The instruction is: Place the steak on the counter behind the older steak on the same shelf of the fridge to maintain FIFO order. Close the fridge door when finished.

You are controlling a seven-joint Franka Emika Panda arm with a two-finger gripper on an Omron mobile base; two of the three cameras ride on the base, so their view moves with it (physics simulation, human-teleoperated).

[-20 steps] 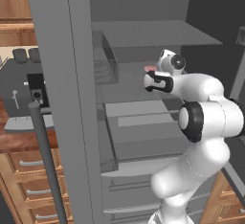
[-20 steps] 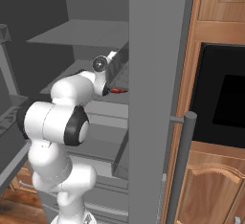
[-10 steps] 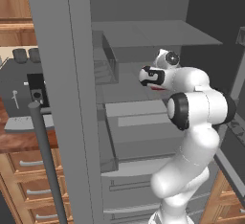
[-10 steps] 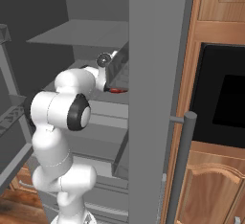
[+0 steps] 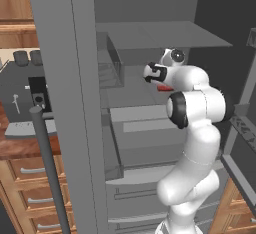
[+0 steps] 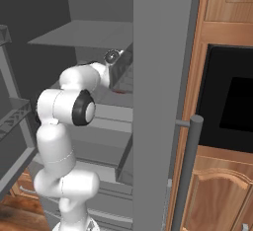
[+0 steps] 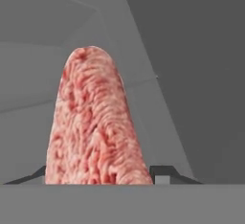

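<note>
Now steak (image 7: 93, 127) in tool (image 7: 100, 173), prob. over fridge (image 5: 150, 33) shelf

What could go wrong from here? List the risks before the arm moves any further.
1. The gripper is shut on the steak by one end, with most of the slab hanging free beyond the fingers; a quick swing might let it slip.
2. The hand is inside the fridge beside a clear bin; the steak could brush against it.
3. Both doors stand open around the arm, so it must withdraw before closing them.
</note>
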